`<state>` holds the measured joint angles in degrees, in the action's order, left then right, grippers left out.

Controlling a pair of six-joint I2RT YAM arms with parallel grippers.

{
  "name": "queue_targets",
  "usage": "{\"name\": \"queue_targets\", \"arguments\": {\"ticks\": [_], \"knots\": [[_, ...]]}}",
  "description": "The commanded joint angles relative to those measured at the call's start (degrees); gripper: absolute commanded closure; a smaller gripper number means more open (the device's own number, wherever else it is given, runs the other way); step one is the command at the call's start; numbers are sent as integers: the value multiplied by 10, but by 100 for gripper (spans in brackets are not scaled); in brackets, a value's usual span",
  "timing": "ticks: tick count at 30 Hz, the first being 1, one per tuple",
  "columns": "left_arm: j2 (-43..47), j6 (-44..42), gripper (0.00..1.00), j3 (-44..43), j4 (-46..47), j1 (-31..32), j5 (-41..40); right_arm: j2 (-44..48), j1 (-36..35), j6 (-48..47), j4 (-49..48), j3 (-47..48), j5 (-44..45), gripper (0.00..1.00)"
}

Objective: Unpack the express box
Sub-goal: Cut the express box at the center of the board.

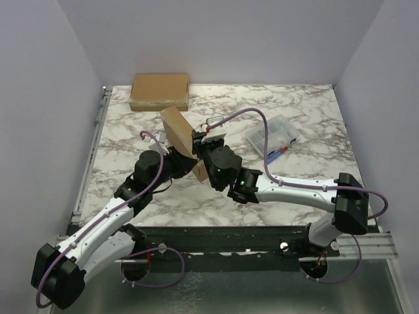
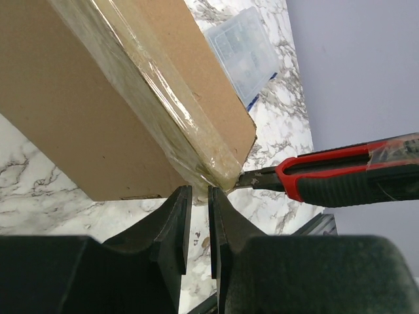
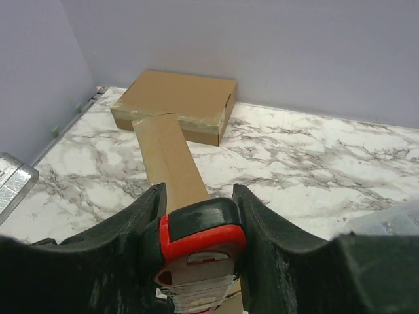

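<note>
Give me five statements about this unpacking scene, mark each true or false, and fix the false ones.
1. The right gripper is closed on a red and black utility knife. True.
2. Only one cardboard box is on the table. False: there are two, a tilted box between the arms and a flat box at the far left.
3. The knife's tip is at a taped corner of the tilted box. True.
4. The clear plastic case lies to the left of the tilted box. False: it lies to its right.
5. The flat box is stacked on the tilted box. False: the two stand apart.
</note>
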<state>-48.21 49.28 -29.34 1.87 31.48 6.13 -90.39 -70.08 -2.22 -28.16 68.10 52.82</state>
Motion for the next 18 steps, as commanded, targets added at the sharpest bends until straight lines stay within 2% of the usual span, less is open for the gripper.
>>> {"name": "queue_targets", "arguments": {"ticks": [1, 5, 8, 12, 18], "knots": [[-11, 9, 77, -13, 45, 13, 9, -15, -25, 28, -17, 14, -3, 100], [-10, 10, 77, -10, 40, 14, 5, -19, -29, -7, -35, 13, 8, 100], [1, 7, 76, -14, -4, 13, -21, -14, -28, -31, -43, 16, 24, 100], [25, -4, 65, -22, -96, 13, -54, 3, -28, -59, -11, 49, 55, 100], [59, -7, 47, -41, -157, 12, -54, 33, -27, -88, 15, 67, 66, 100]]}}
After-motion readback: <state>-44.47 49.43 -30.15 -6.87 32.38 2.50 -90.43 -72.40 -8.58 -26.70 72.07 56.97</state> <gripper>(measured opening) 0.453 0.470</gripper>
